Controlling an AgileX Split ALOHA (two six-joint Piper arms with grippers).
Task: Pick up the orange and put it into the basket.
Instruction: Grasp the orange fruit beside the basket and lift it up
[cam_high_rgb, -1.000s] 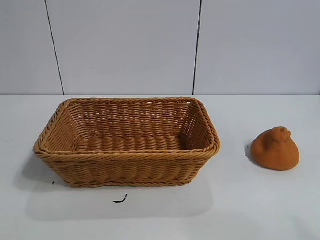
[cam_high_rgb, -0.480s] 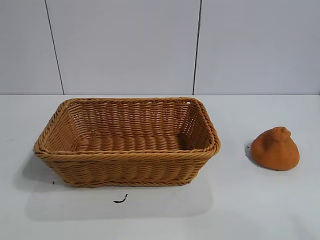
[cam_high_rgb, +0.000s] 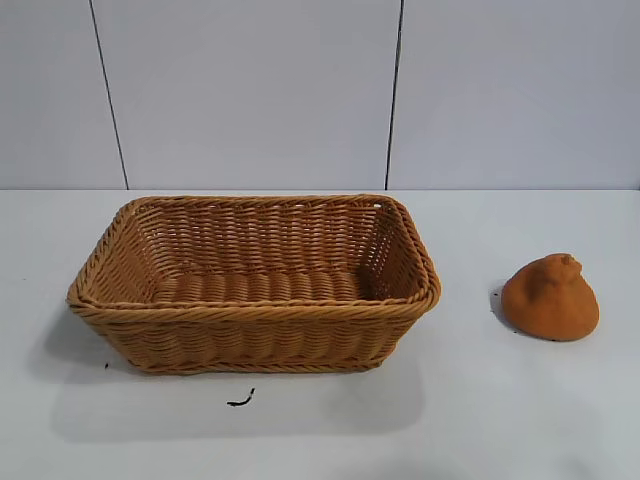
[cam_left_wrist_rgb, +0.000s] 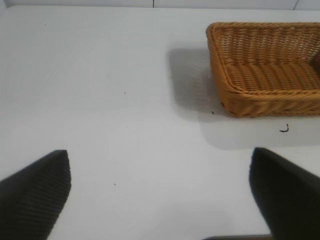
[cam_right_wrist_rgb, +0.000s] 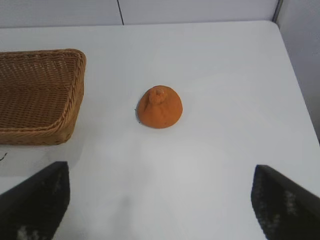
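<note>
The orange (cam_right_wrist_rgb: 160, 107) rests on the counter (cam_high_rgb: 480, 400), well apart from the basket (cam_high_rgb: 255, 310), probably for unobstructed access. The right gripper (cam_right_wrist_rgb: 160, 200) faces it, jaws released; the left gripper (cam_left_wrist_rgb: 160, 192) is parked, jaws released.

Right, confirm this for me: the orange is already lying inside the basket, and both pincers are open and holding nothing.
One thing is wrong: the orange is not in the basket. It sits on the table beside it, apart from the rim, as the exterior view shows. The rest holds: the left pincer and the right pincer are both open and hold nothing.
</note>
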